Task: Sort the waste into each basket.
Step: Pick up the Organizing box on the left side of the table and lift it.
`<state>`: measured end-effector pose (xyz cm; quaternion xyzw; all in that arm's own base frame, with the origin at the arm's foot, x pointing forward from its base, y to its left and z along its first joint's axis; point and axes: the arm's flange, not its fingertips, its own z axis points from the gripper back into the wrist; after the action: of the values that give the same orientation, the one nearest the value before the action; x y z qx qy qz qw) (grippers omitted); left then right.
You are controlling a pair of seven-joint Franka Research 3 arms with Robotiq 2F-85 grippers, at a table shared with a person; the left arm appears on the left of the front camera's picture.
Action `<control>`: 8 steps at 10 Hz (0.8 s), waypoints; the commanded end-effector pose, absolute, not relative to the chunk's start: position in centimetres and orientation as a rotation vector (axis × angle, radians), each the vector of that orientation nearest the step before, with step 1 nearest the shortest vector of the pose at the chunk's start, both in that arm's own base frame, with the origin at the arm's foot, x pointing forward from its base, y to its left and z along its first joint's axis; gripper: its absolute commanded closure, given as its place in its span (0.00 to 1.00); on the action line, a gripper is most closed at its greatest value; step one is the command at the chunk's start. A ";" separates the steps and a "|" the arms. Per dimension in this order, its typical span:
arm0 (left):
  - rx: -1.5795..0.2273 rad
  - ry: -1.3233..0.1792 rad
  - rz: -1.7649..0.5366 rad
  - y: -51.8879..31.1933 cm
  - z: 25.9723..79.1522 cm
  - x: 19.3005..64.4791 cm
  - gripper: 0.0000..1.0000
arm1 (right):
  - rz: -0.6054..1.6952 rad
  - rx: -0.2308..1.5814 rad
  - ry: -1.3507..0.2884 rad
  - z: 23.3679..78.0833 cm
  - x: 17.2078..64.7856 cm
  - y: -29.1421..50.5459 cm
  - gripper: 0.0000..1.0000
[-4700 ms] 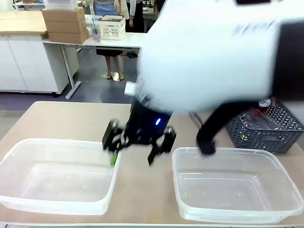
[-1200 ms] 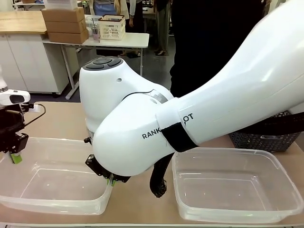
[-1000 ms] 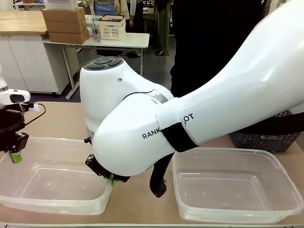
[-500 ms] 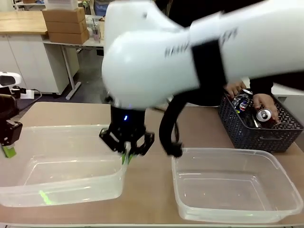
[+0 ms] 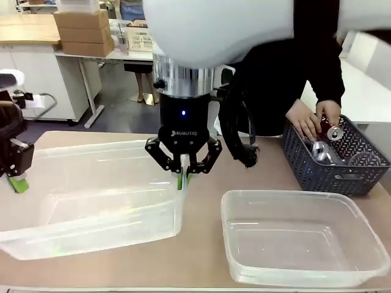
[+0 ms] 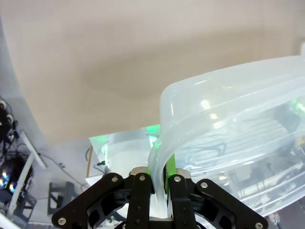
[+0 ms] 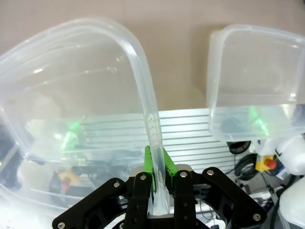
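Note:
Both grippers hold the left see-through basket [image 5: 104,207] tilted above the table. My left gripper [image 5: 18,182] is shut on its left rim; in the left wrist view the rim [image 6: 190,90] runs down between the left gripper's [image 6: 158,191] green pads. My right gripper [image 5: 183,176] is shut on the right rim, and this basket [image 7: 71,67] fills much of the right wrist view above the gripper [image 7: 157,191]. A second see-through basket [image 5: 299,238] rests on the table at the right. Waste [image 5: 324,151], shiny cans and wrappers, lies in the dark lattice basket [image 5: 342,177].
A person's hands [image 5: 308,121] reach into the dark basket from the far side. The right see-through basket [image 7: 257,71] also appears in the right wrist view. Bare tabletop [image 5: 204,250] lies between the two see-through baskets.
The left see-through basket has risen off the table and shifted right and away from me. My right arm swung up out of the foreground. The person's hands moved within the dark basket.

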<state>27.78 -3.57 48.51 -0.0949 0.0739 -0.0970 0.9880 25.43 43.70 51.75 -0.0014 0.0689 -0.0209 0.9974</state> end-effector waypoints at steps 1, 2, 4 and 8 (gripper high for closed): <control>-0.181 0.150 -0.224 -2.8 48.1 28.1 1.00 | -0.066 0.019 0.136 50.7 25.5 43.9 1.00; -0.181 0.150 -0.224 -2.8 48.1 28.1 1.00 | -0.066 0.019 0.136 50.7 25.5 43.9 1.00; -0.235 0.141 -0.255 -4.6 49.0 29.5 0.94 | -0.063 -0.020 0.122 50.0 25.3 42.2 0.94; -0.400 0.177 -0.198 -12.8 54.7 33.4 0.94 | -0.141 0.057 0.115 51.0 23.3 32.4 0.94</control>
<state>32.90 -10.71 52.34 -0.1444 0.0790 -0.1140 0.9797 24.47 35.41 51.84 0.0088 0.0507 -0.0826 0.9953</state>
